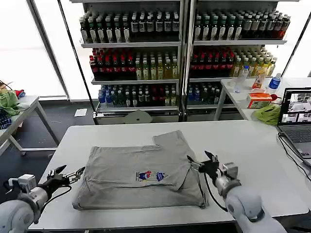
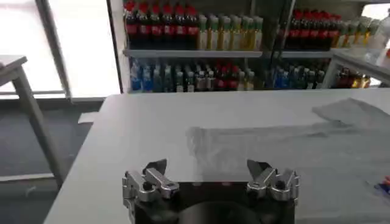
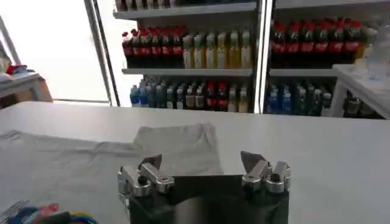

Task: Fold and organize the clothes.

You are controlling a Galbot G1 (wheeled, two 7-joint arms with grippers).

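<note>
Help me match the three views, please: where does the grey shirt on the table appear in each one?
Head view: the grey shirt lies flat at the table's centre, between the left gripper and right gripper.
Left wrist view: pale fabric spreads beyond and to one side of the open fingers.
Right wrist view: fabric with one sleeve lies past the open fingers.
Shared landmark: the drinks shelves behind the table.

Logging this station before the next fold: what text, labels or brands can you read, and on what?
None can be read.
Shirt chest print: multicoloured, too small to make out.
Shelf bottles: labels too small.
Laptop screen: blurred.
Orange box on the side table: unreadable.
</note>
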